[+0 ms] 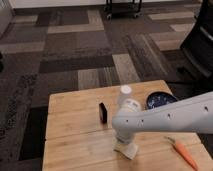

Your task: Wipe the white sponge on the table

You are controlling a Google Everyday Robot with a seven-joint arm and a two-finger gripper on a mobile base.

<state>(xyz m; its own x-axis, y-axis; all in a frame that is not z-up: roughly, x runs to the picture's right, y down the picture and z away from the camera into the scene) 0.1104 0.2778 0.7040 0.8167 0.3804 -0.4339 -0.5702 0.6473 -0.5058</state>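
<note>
The white sponge (pixel 128 150) lies flat on the light wooden table (pixel 75 145), near the front edge at the middle. My gripper (pixel 124 141) points straight down onto the sponge, at the end of the white arm that reaches in from the right. The wrist hides most of the sponge's top, so only its lower right edge shows.
A small black block (pixel 103 112) stands left of the arm. A white cup (pixel 125 94) stands behind it, partly hidden by the arm. A dark blue plate (pixel 160 100) is at the back right, and an orange carrot (pixel 183 153) lies at the front right. Patterned carpet surrounds the table.
</note>
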